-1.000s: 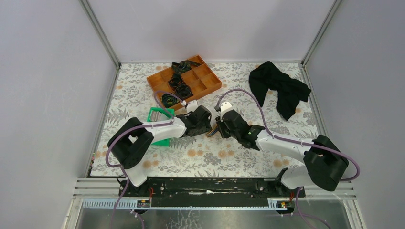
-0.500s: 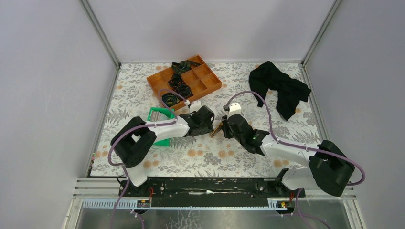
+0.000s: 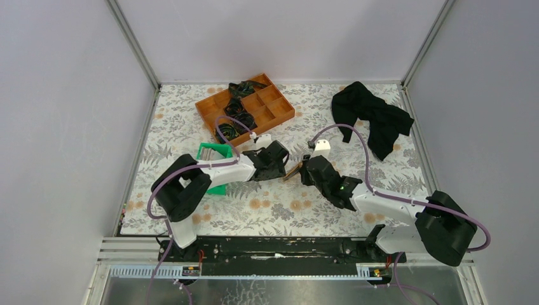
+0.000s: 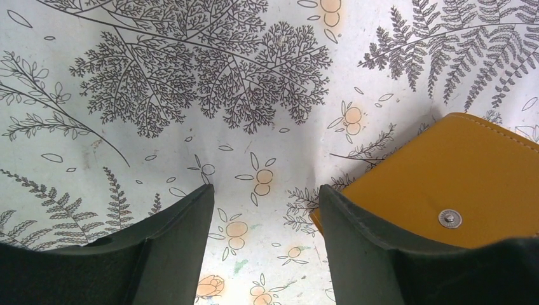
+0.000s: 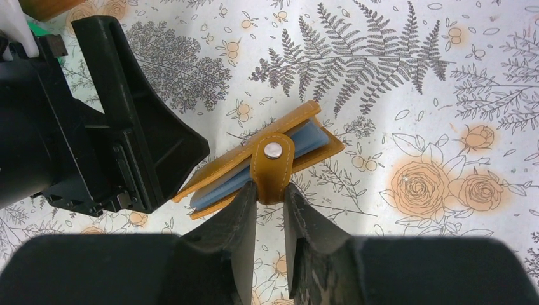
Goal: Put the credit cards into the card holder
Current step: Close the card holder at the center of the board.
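The orange-tan card holder (image 5: 299,143) is held up on edge over the flowered table, with pale blue-grey layers showing between its covers. I cannot make out any separate credit cards. My right gripper (image 5: 270,190) is shut on the holder's snap tab (image 5: 273,162), one finger on each side. In the top view the card holder (image 3: 292,170) sits between my two grippers. My left gripper (image 4: 266,190) is open with only tablecloth between its fingers. Its right finger (image 4: 362,229) rests against the edge of the card holder (image 4: 445,184). From above, the left gripper (image 3: 281,162) faces the right gripper (image 3: 304,171).
An orange compartment tray (image 3: 276,109) holding black coiled items sits at the back left. A green bin (image 3: 213,166) stands beside the left arm. A black cloth (image 3: 372,117) lies at the back right. Grey walls enclose the table.
The right gripper has shifted to the right and slightly nearer, taking the card holder with it, and its jaws have narrowed a little. The left gripper has followed to the right, still open.
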